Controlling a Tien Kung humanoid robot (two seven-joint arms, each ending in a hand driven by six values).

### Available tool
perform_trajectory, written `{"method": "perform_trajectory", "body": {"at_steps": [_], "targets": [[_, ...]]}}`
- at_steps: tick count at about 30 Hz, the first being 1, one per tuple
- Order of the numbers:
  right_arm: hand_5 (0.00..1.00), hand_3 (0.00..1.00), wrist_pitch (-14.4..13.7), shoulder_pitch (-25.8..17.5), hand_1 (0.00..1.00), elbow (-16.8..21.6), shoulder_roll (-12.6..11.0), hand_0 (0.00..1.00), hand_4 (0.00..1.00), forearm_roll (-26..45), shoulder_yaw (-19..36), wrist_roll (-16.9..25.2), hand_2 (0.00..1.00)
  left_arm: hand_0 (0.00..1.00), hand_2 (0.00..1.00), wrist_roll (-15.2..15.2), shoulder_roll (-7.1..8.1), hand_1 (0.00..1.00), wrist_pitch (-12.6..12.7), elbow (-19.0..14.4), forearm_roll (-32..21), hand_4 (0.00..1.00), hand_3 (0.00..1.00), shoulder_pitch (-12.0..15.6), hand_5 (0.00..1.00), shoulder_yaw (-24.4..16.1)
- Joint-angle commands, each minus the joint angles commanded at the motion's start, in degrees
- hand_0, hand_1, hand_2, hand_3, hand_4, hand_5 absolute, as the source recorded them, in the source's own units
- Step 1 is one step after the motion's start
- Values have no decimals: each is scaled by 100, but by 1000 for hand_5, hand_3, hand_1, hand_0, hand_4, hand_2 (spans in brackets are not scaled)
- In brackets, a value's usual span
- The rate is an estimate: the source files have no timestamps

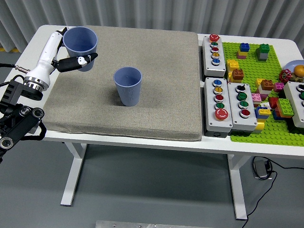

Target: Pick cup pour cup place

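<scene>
Two blue cups show in the head view. One blue cup stands upright near the middle of the grey mat. My left hand, white with black fingertips, is shut on the second blue cup, which is held upright in the air over the mat's far left corner with its mouth facing up. That cup's base is clear of the mat. The held cup is well to the left of and behind the standing cup. My right hand is out of the picture.
Grey button boxes line the mat's right edge. Beyond them a green baseplate carries several coloured bricks, with another box at the far right. The black left arm hangs off the table's left edge.
</scene>
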Motion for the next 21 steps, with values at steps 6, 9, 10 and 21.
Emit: {"method": "perform_trajectory", "body": {"at_steps": [6,9,10,21], "targets": [[256,592,3,-3,662,-1,7,693,2,0,15,3,604,526,519,-128,-294,528,184,126,239,715,529,264,91,-141],[254,592,7,3,661,-1,5,693,2,0,21,5,604,535,522,-287,-424,529,217,270,-83,719,527,334,107,-165],[254,592,7,3,661,-1,5,693,2,0,23,5,604,535,522,-325,-463,529,239,314,-139,719,527,355,107,-173],[253,592,8,7,661,-7,1,693,2,0,34,20,604,537,525,-352,-874,530,106,737,-324,725,526,549,123,-484]]}}
